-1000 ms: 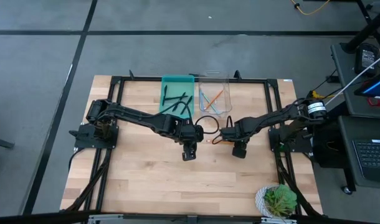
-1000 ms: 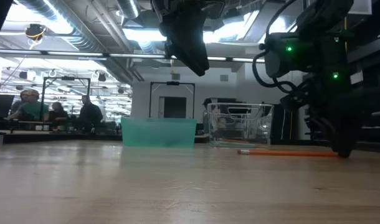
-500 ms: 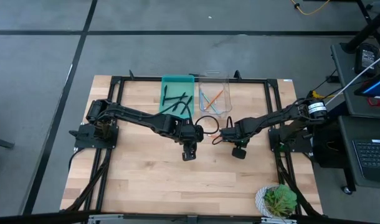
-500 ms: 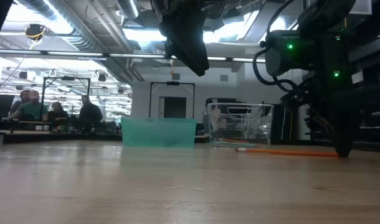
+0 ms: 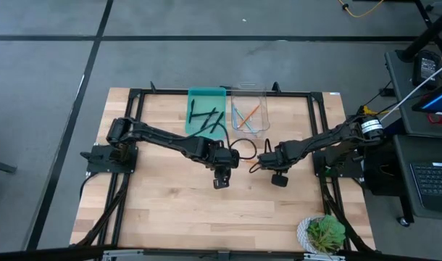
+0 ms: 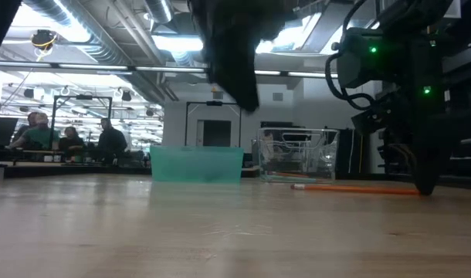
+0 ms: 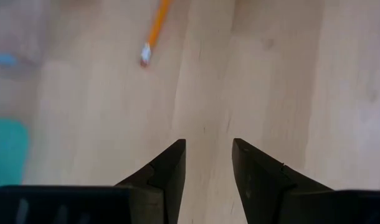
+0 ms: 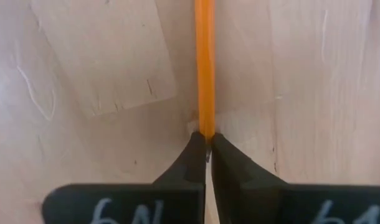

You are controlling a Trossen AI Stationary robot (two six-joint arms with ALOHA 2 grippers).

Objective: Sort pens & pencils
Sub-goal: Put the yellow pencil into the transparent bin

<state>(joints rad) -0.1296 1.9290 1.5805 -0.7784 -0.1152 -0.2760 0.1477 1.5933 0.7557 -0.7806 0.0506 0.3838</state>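
Since a second ago, my right gripper (image 8: 205, 144) has closed: its jaws stood apart around the orange pencil (image 8: 205, 65) lying on the table (image 5: 156, 210), and now they are pinched shut on one end of it. The right arm has also shifted slightly toward the table's near side, and the left arm has shifted a little too.

The pencil lies flat on the wood, running straight out ahead of the right fingertips. In the low view it shows as a thin orange line (image 6: 351, 188) on the tabletop, one end meeting the dark right gripper. It has not yet been lifted, as far as I can tell.

My left gripper (image 7: 208, 163) hovers just beside the right one, above bare wood. Its jaws are partly open and hold nothing. The pencil's eraser end shows ahead of it in the left wrist view.

Beyond both grippers, at the table's far edge, two bins stand side by side. The teal bin (image 5: 194, 93) holds the black pens (image 5: 206, 117); I count about four. The clear bin (image 5: 238, 88) holds three pencils (image 5: 243, 113), two light blue and one orange.

I judge the sorting nearly done. The pens look finished. Only this last orange pencil remains, to be carried into the clear bin.
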